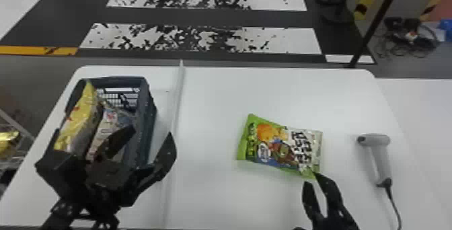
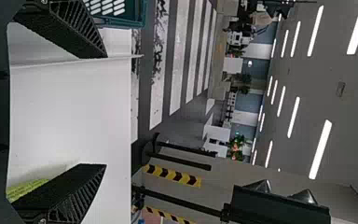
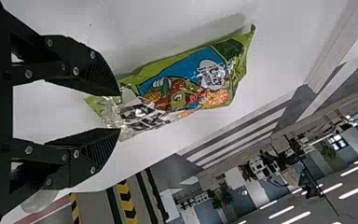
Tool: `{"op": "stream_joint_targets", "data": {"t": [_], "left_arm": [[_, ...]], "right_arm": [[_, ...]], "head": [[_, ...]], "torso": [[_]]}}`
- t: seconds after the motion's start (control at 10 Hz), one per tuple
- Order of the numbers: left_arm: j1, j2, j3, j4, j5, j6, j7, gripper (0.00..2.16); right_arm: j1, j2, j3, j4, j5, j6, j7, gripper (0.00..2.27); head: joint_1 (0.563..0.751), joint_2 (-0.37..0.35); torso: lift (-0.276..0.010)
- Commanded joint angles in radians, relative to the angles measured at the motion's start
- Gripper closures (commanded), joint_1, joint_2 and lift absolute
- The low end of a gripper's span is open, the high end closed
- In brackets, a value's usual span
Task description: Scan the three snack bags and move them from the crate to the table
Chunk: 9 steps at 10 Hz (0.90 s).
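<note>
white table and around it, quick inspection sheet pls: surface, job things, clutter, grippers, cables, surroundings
Surface: white table, raised strip running front to back
Job's things: crate at left holding yellow bag and pale bag; green bag lying right of the strip; scanner farther right
Clutter: tangled cords on the floor, far right
Grippers: left gripper open near the crate; right gripper open at the green bag's right end
Cables: scanner cord runs toward the near edge
Surroundings: striped floor beyond

Head view from high up, facing forward and down over the counter (image 1: 215, 111), wrist views lower, closer, facing outward, crosswalk stripes (image 1: 292, 41) in all.
</note>
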Motion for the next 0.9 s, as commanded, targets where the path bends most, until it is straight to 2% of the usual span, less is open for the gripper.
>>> {"op": "stream_joint_targets", "data": {"t": [0.0, 0.5, 0.8], "left_arm": [[0.006, -0.001, -0.007, -0.003, 0.000, -0.006, 0.000, 0.03], [0.017, 0.001, -0.013, 0.008, -0.008, -0.013, -0.002, 0.03], [0.017, 0.002, -0.017, 0.016, -0.015, -0.009, 0.000, 0.03]], "right_arm": [[-0.022, -0.013, -0.001, 0.037, 0.017, -0.007, 0.023, 0.03], [-0.146, -0.013, 0.039, 0.214, 0.000, -0.090, 0.012, 0.08], [-0.190, -0.010, 0.051, 0.241, -0.007, -0.093, 0.000, 0.09]], "head": [[0.695, -0.010], [0.695, -0.041], [0.695, -0.041]], "torso": [[-0.062], [-0.062], [-0.062]]}}
